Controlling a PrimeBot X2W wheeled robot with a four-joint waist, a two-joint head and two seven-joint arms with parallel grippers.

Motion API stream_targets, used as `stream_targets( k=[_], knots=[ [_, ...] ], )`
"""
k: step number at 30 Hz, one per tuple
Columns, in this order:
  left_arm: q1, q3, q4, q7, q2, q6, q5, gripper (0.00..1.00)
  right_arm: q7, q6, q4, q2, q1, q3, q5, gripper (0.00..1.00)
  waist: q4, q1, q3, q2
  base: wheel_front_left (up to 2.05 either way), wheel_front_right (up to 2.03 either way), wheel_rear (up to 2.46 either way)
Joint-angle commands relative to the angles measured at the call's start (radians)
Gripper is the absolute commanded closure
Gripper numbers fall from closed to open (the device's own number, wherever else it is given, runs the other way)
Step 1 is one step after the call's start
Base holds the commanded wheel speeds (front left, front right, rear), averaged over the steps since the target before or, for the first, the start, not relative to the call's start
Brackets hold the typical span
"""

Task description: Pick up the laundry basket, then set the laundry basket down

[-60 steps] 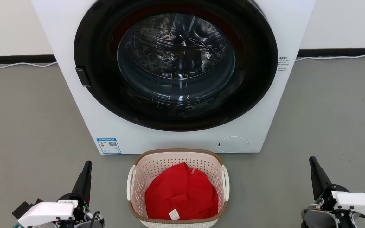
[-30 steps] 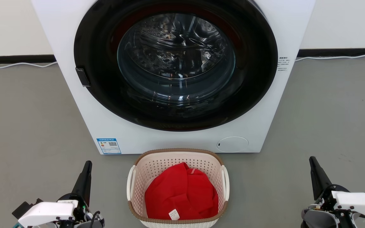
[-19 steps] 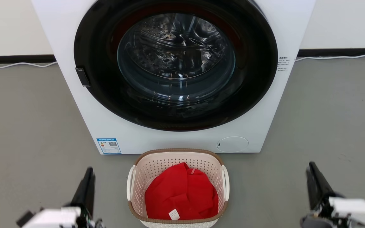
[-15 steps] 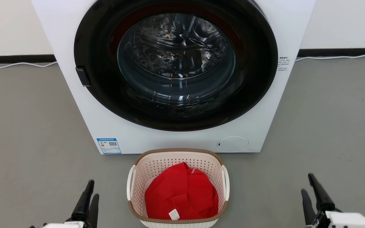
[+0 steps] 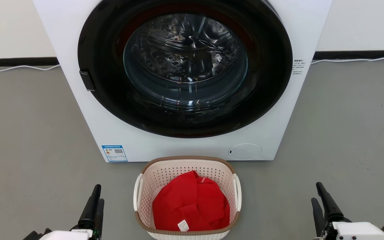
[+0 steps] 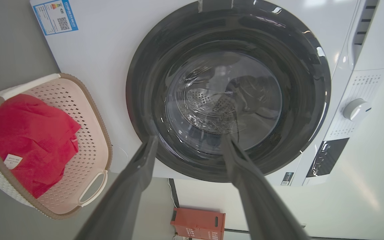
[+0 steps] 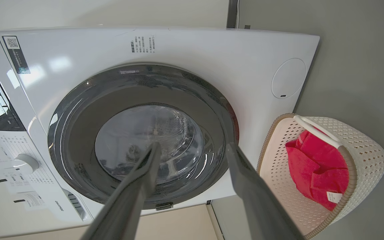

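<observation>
Gaping left gripper [image 5: 98, 196]: dark fingers spread, nothing between them.
Gaping right gripper [image 5: 316, 192]: fingers spread likewise, empty.
Cream-white perforated plastic laundry basket [image 5: 165, 173], brown-rimmed: on grey floor [image 5: 28, 133] between both grippers, apart from each, holding red cloth [image 5: 188, 200].
White washing machine [image 5: 112, 133]: ahead of fingertips, just beyond basket.

The laundry basket [image 5: 187, 158] is perforated matt plastic, the red garment [image 5: 188, 203] soft cloth, the washing machine [image 5: 128, 148] glossy white.
</observation>
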State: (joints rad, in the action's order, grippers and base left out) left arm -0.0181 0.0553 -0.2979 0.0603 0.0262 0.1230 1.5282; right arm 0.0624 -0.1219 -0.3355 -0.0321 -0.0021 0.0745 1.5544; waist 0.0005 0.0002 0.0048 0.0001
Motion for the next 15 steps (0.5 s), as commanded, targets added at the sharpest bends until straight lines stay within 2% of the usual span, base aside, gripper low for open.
stream_targets(
  k=[1,15],
  knots=[
    [0.027,-0.001,0.034,-0.007,0.005,0.001,-0.024,0.0,-0.011,-0.002,0.031,-0.009,-0.043,-0.011,-0.022,0.0,0.0,-0.0002,0.0,-0.0001,0.0,0.0,0.0],
    [0.023,-0.02,0.091,-0.048,0.008,-0.019,-0.218,0.0,-0.052,-0.003,0.068,-0.01,-0.045,-0.058,-0.23,0.0,0.001,-0.0002,0.001,-0.0001,0.0,0.0,0.0]
  ],
)
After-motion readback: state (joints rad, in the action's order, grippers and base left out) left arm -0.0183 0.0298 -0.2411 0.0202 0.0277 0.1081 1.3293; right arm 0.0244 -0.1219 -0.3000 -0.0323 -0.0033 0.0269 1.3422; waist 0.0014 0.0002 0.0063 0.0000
